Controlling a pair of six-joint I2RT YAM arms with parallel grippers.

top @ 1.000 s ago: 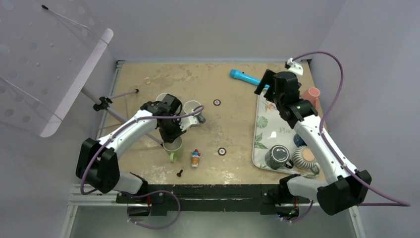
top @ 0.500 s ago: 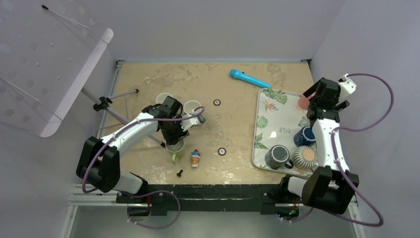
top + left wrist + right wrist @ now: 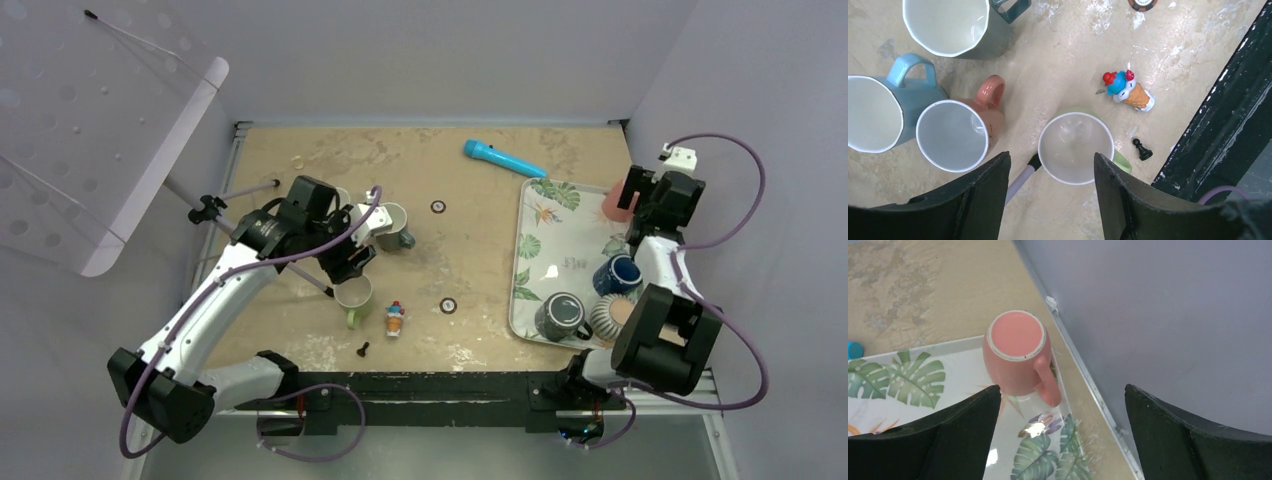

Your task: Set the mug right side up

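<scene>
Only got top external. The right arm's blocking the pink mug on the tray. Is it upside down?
Observer: Yes. The right wrist view shows the pink mug base up, in a corner of the tray.
Operator: Gripped?
Observer: No. The right gripper hangs open, not touching it.
Operator: Green mug on the left?
Observer: The left wrist view shows the green mug mouth up and empty. The left gripper is open above it, fingers clear.
</scene>
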